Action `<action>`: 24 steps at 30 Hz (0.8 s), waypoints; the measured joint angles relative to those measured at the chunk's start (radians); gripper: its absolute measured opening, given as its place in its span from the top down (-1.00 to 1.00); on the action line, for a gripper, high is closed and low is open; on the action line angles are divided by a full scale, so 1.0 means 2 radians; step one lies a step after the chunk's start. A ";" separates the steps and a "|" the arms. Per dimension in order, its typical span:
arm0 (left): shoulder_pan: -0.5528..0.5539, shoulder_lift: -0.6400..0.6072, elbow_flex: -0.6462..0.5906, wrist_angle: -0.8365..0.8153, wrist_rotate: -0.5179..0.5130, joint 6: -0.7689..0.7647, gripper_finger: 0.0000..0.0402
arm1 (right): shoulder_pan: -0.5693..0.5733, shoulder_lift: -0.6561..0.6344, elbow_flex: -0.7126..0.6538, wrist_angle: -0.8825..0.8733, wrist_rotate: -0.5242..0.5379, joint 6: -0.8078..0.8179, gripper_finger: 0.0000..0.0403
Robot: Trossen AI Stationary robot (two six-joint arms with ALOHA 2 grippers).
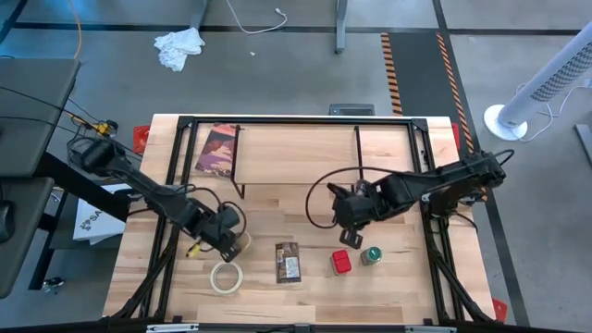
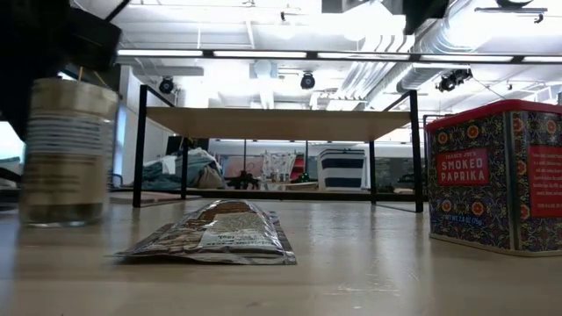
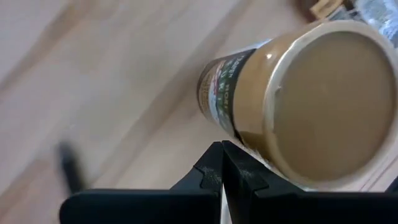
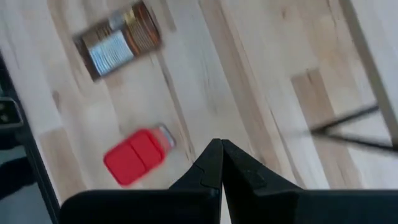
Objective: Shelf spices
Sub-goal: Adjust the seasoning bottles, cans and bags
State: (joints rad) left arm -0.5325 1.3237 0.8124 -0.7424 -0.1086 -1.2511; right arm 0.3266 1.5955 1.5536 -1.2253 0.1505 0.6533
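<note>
The tan jar (image 3: 292, 106) stood upright on the counter (image 1: 305, 208) near its front left, just beside the left claw (image 1: 222, 233). That claw's tips met with nothing between them, right next to the jar's lid but not around it. The jar looked rigid and smooth-sided, probably light; its round wall under the lid seemed the best place to grip, and it might roll if tipped.

The packet (image 1: 289, 262) lay flat near the front middle. It looked thin, soft and crinkly, so its edge would likely be hard to pinch off the wood. Right of it sat the red tin (image 1: 341, 263), stiff and flat-sided, easy to grip across two faces, and just beside that the green jar (image 1: 372, 255), small and round.

The right claw (image 1: 351, 238) hovered just behind the tin, pressed closed and empty. The shelf (image 2: 279, 123) stood across the back of the counter, well apart from all four, its top bare.
</note>
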 joint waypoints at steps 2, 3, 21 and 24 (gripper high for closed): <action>0.005 0.023 0.000 0.036 0.001 0.011 1.00 | 0.011 0.000 0.000 -0.029 0.002 0.020 1.00; 0.008 0.035 0.000 0.056 0.001 0.015 1.00 | 0.018 0.000 0.000 -0.046 0.004 0.033 1.00; 0.052 0.108 0.000 0.187 0.037 0.072 1.00 | 0.113 -0.057 -0.162 -0.130 -0.103 0.319 1.00; 0.041 0.108 0.000 0.165 0.035 0.079 1.00 | 0.129 -0.089 -0.225 -0.054 -0.116 0.376 1.00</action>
State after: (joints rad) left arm -0.4514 1.5392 0.8127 -0.4125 -0.0391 -1.0941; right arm 0.5844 1.4168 1.1035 -1.3336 -0.0820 1.4060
